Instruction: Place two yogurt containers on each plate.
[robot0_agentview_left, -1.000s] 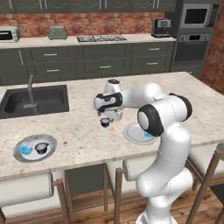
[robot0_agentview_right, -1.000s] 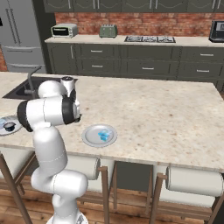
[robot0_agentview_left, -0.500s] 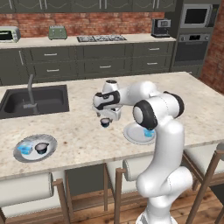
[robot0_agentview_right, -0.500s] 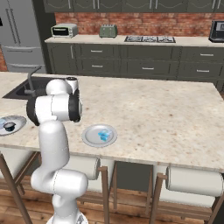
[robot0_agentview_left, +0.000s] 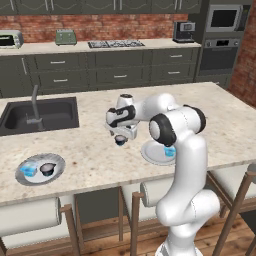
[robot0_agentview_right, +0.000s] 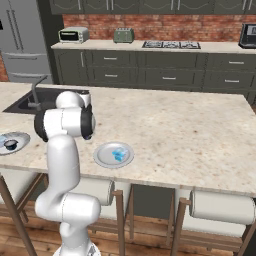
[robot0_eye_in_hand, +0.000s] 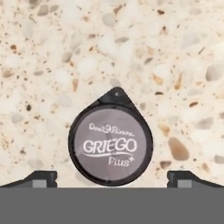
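The claw (robot0_eye_in_hand: 112, 178) is held spread apart straight above the dark yogurt cup (robot0_eye_in_hand: 111, 141), left of the near plate (robot0_agentview_left: 156, 153), so the cup can be straddled and gripped.

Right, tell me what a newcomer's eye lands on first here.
The white arm bent over the speckled counter, its open tool hanging right above a dark yogurt cup whose lid reads GRIEGO Plus. Next, two plates near the counter's front edge: the left plate holds a blue cup and a dark cup, and the right plate holds one blue cup.
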